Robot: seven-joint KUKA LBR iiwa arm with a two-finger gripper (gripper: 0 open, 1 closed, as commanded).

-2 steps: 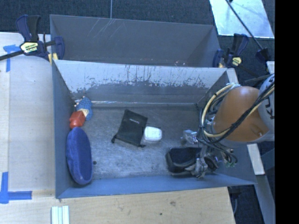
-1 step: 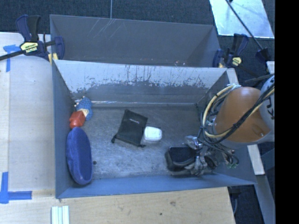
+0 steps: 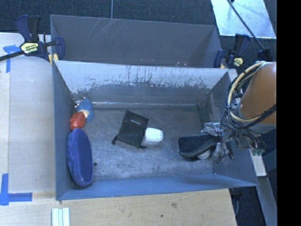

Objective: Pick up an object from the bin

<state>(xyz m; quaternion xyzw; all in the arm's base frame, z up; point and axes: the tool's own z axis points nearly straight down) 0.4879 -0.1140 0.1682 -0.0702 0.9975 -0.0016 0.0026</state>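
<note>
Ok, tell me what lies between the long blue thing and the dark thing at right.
A black flat piece with a small white block beside it, in the camera view.

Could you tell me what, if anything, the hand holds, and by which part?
Cannot tell; the hand overlaps a dark curved object at its right end.

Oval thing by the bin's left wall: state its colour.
Oval thing: dark blue, camera view.
</note>
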